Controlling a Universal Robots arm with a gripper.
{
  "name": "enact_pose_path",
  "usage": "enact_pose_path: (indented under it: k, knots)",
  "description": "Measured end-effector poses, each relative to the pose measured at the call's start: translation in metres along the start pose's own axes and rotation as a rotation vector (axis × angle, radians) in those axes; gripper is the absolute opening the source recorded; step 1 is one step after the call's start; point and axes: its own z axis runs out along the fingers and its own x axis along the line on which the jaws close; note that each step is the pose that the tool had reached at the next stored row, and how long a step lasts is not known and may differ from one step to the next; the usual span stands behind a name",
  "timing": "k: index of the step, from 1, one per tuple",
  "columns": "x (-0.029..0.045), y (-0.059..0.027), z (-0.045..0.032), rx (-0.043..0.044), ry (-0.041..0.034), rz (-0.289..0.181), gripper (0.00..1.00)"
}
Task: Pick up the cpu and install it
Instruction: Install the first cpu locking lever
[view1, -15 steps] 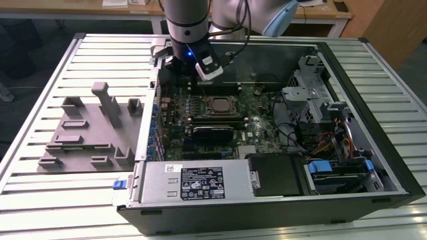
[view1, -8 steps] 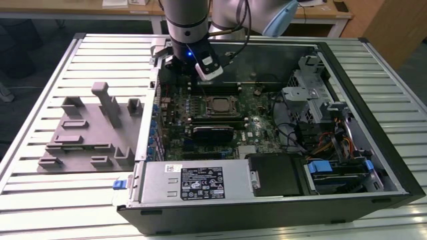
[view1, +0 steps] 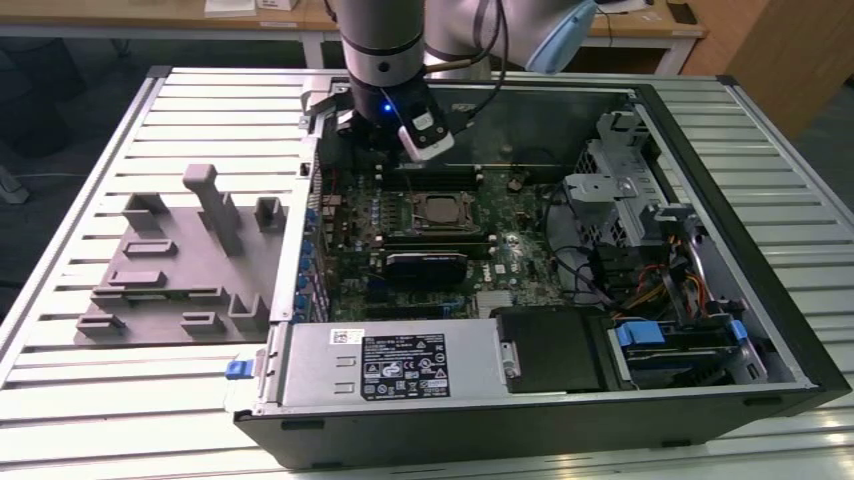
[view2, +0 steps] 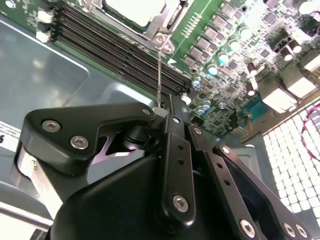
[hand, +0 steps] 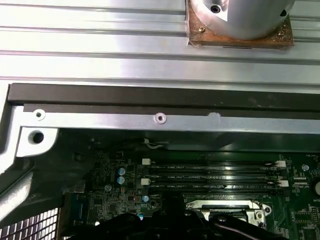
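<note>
The cpu (view1: 438, 209) already lies in its socket (view2: 161, 24), mid-board in the open case (view1: 561, 445) on the desk (view1: 80, 400), its pale top framed by the metal clamp. The gripper (view2: 167, 106) hangs just on the far side of it, over the memory slots (view2: 115, 42). Its fingers look pressed together right at the tip of the thin wire lever (view2: 159, 70); whether the wire is pinched between them I cannot tell. So latching seems the step in hand. I'd say it wants a slow sweep along the lever's own arc, tips kept square so the wire cannot spring off, and clear of the slots.
</note>
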Motion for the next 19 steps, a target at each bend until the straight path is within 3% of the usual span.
enact_pose_path:
  k: [12, 14, 19]
  knots:
    - [-0.0233, 0.0000, 0.0011, 0.0000, 0.0006, 0.000, 0.11]
    - [-0.0361, 0.0001, 0.0018, 0.0000, 0.0014, 0.000, 0.11]
    - [-0.0468, 0.0001, 0.0023, 0.0000, 0.0020, 0.001, 0.11]
